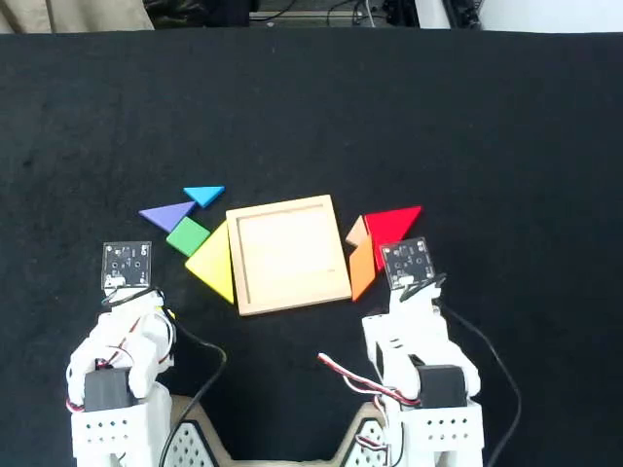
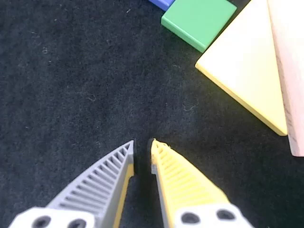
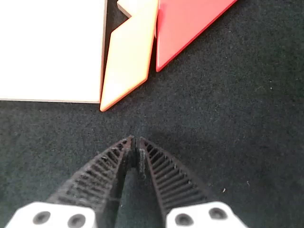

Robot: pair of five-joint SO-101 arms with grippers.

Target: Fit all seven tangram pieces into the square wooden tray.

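Observation:
The square wooden tray (image 1: pixel 287 255) lies empty mid-table. Left of it are a blue triangle (image 1: pixel 204 196), a purple piece (image 1: pixel 165 214), a green square (image 1: pixel 188 235) and a yellow triangle (image 1: pixel 214 263) that touches the tray's left side. Right of it lie a red triangle (image 1: pixel 392 229), an orange parallelogram (image 1: pixel 362 270) and a small pale piece (image 1: pixel 356 232). My left gripper (image 2: pixel 142 145) is slightly open and empty over bare cloth, short of the yellow triangle (image 2: pixel 247 66) and green square (image 2: pixel 198 20). My right gripper (image 3: pixel 135 141) is shut, just short of the orange parallelogram (image 3: pixel 128 52).
Black cloth covers the table. The left arm (image 1: pixel 122 341) and right arm (image 1: pixel 419 341) sit folded at the near edge, either side of the tray. Wide bare cloth stretches beyond the pieces. The tray (image 3: pixel 52 47) lies beside the orange piece, with the red triangle (image 3: pixel 185 23) on the other side.

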